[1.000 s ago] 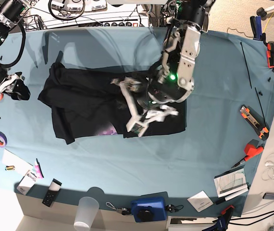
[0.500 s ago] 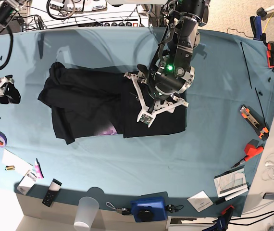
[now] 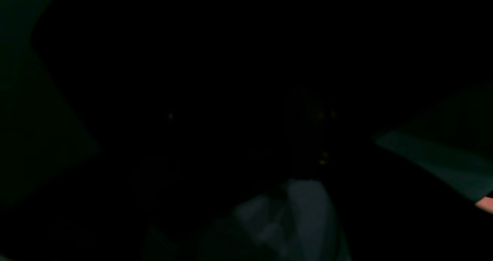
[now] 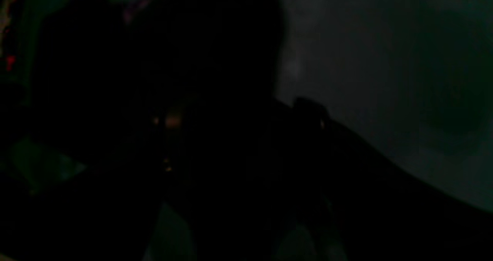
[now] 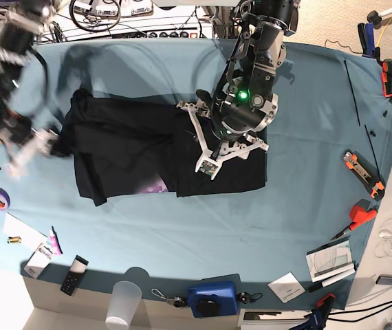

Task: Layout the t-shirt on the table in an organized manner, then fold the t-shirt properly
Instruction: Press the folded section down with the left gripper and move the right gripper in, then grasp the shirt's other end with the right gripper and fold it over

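Note:
The black t-shirt lies spread but rumpled on the teal table, with a bit of purple print showing at its near edge. My left gripper hangs over the shirt's right part, its white fingers spread open with nothing between them. My right gripper is blurred by motion right beside the shirt's left edge; how its jaws stand does not show. Both wrist views are almost black; the left wrist view shows only a strip of table.
Orange pliers, a red tool and booklets lie along the right side. A plastic cup and a blue box stand at the near edge. A purple tape roll lies at the left.
My right arm has swung in from the far left to the shirt's left edge. My left gripper sank a little and turned over the shirt's right part, then stayed nearly still.

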You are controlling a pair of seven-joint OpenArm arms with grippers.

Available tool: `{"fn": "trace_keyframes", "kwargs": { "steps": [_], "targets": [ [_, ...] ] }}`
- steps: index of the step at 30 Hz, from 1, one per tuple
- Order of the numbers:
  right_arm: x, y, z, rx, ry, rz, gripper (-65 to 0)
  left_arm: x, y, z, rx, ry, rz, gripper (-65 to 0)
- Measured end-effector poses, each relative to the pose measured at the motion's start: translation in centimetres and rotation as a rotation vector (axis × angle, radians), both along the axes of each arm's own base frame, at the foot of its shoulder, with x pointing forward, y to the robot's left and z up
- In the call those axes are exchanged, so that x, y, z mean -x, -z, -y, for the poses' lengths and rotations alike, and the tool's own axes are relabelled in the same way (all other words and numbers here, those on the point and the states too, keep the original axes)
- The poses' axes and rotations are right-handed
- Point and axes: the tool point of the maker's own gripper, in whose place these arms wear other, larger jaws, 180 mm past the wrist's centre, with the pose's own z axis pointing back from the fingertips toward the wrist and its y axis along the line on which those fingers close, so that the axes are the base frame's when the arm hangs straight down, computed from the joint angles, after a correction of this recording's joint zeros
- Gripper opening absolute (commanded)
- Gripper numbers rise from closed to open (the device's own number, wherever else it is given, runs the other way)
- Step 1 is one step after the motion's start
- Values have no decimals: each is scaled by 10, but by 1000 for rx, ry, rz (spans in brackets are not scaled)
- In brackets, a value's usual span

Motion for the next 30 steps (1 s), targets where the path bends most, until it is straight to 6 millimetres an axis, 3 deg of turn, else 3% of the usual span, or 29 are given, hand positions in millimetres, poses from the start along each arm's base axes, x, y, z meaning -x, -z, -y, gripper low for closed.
{"fn": "trace_keyframes", "kwargs": {
  "steps": [4, 9, 16, 20, 23, 25, 29, 30],
  "targets": [
    [3, 35, -24, -37, 5, -75, -294, 0, 0, 0, 0, 0, 0, -307],
    [1, 52, -30, -109, 57, -87, -294, 0, 0, 0, 0, 0, 0, -307],
    [0, 58, -50, -179, 73, -72, -296, 0, 0, 0, 1, 0, 1, -307],
    [5, 59, -88, -271, -1, -82, -300, -3, -2, 1, 10, -1, 19, -307],
    [6, 59, -99, -299, -20, -75, -302, -3, -2, 1, 10, -1, 19, -307],
    [6, 59, -99, -299, -20, -75, -364, -2, -1, 1, 6, -1, 12, -307],
    [8, 63, -93, -263, -21, -110, -620, -1, -1, 0, 3, 0, 7, -307],
    [8, 63, -91, -258, -22, -112, -650, -1, -1, 0, 3, 0, 7, -307]
  ]
}}
